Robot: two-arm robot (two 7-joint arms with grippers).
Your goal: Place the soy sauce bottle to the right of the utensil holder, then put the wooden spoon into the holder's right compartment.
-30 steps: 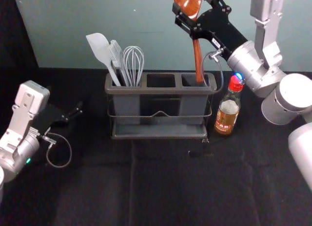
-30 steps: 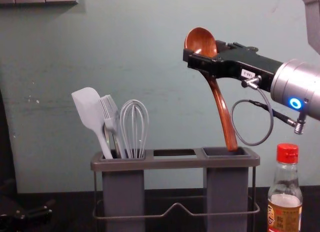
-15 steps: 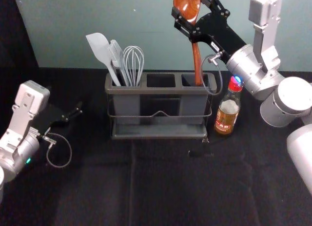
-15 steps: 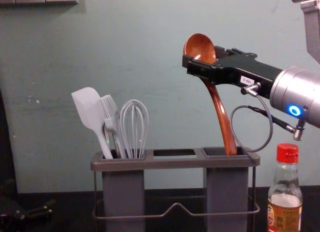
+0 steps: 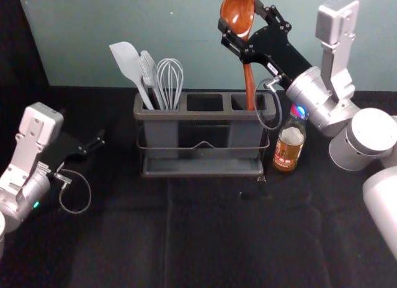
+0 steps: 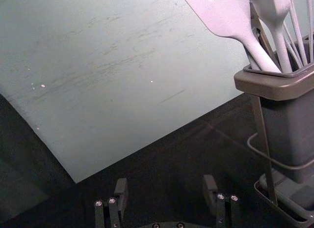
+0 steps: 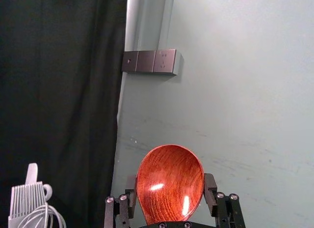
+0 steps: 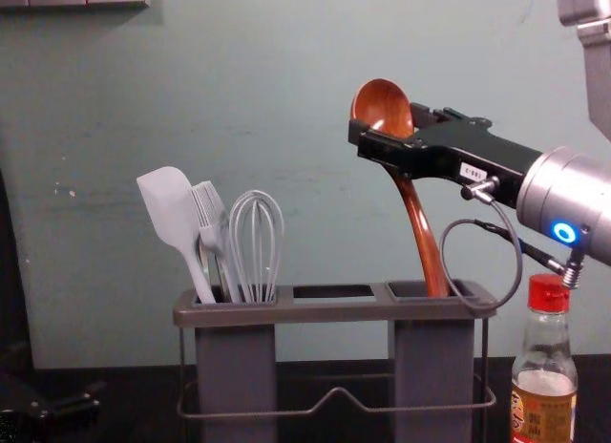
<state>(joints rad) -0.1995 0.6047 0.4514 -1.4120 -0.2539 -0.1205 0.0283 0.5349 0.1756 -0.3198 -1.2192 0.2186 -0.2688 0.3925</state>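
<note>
So the spoon (image 5: 237,7) is top centre-right in the head view, bowl up, handle running down into the holder's (image 5: 205,115) right compartment (image 8: 430,289). The right gripper (image 5: 240,16) has it up there, fingers pinching the bowl from both sides, and the right wrist view shows the bowl sitting snug between them. In the chest view the spoon's tilted a bit, its lower end leaning towards the frame's right.

Bottle's (image 5: 289,146) standing upright just beside the holder, right of centre in the head view and lower right in the chest view, red cap (image 8: 549,294) on.

Left compartment (image 8: 234,307) has a spatula (image 5: 127,61), brush (image 5: 147,67) and whisk (image 5: 169,82) poking out, upper left-ish in the head view.

Left gripper's (image 5: 101,139) parked over at the left edge of the head view, well apart from the holder, fingers spread.
</note>
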